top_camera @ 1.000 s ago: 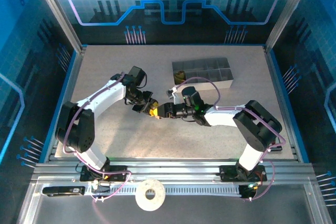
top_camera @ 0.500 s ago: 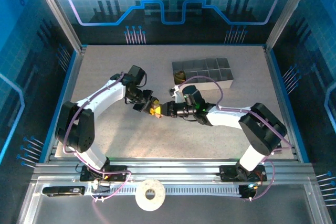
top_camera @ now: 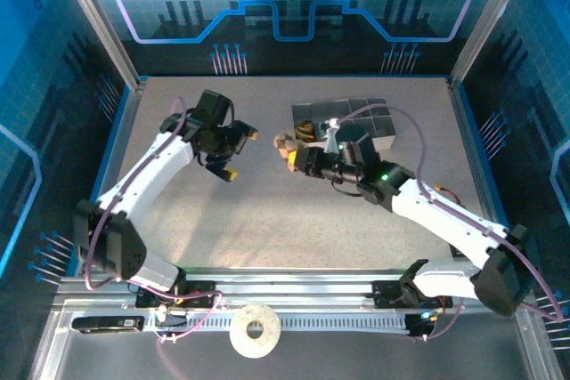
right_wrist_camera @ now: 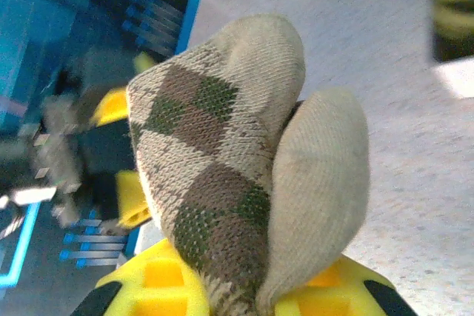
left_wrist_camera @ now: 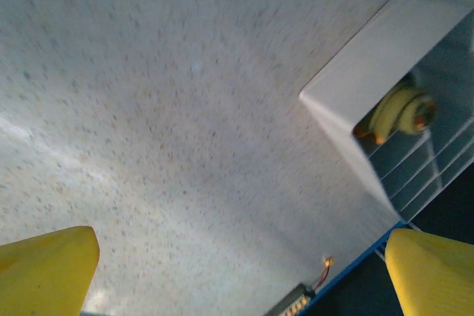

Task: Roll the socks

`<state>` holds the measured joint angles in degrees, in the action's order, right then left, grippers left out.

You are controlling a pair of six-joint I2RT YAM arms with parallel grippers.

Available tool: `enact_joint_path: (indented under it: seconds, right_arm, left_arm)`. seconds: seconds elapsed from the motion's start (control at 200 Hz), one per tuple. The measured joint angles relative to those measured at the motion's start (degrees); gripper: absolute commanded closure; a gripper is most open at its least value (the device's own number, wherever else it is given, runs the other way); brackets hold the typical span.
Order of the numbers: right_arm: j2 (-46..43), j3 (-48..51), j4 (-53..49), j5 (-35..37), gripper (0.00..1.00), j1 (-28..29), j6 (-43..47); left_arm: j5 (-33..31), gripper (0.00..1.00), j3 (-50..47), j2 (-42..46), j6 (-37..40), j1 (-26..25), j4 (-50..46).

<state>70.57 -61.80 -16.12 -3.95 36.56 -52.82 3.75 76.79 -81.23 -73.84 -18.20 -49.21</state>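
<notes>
Right gripper [top_camera: 291, 155] clamps your rolled diamond-check sock [right_wrist_camera: 244, 168], left gripper [top_camera: 242, 154] gapes empty; striped sock [left_wrist_camera: 400, 111] sits rolled in the tray [left_wrist_camera: 355, 86]; stowing likely remains.

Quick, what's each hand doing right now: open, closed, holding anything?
Left hand: open, holding nothing.
Right hand: closed on the brown sock.
</notes>
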Motion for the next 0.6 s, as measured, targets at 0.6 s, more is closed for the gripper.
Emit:
enact_joint_path:
  seconds: [0.6]
  right_arm:
    - [37.59, -51.39, -45.03, 0.28, 1.0, -15.13, -18.6]
  left_arm:
    - [-4.96, 0.06, -14.56, 29.9, 34.32, -1.16, 23.26]
